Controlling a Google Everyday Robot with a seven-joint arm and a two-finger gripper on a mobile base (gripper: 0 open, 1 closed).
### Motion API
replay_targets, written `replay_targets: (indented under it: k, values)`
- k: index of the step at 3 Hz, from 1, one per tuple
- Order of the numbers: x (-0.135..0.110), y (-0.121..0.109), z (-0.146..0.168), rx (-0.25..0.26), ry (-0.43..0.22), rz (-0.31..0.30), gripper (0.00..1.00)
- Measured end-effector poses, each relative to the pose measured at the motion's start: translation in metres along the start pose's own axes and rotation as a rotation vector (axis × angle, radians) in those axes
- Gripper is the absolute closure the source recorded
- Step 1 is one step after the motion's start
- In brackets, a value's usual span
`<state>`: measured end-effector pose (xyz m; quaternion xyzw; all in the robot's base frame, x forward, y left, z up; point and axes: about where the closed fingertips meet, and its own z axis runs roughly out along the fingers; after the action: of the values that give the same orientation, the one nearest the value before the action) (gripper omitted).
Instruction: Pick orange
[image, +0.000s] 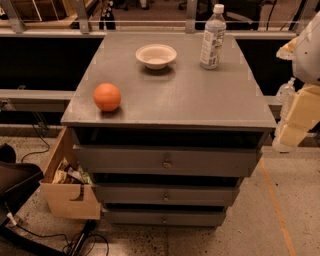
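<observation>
The orange (107, 96) is round and smooth and rests on the front left part of the grey cabinet top (200, 100), close to the left edge. My gripper (296, 122) shows as pale yellow parts at the right edge of the view. It is beyond the cabinet's right side, well above the level of its top and far from the orange. Nothing shows in it.
A shallow off-white bowl (156, 55) stands at the back middle of the top and a clear water bottle (212, 37) at the back right. The cabinet has three drawers (166, 161). An open cardboard box (67, 185) and cables lie on the floor at left.
</observation>
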<state>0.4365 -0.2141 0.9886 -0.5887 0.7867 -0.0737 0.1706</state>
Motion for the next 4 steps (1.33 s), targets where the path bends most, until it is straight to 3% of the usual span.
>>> replay_targets:
  k: [2, 3, 4]
  values:
    - [-0.001, -0.003, -0.002, 0.01, -0.024, 0.006, 0.0]
    - [-0.015, -0.011, 0.0, 0.03, -0.126, 0.035, 0.0]
    - [-0.037, -0.031, 0.008, 0.066, -0.335, 0.085, 0.0]
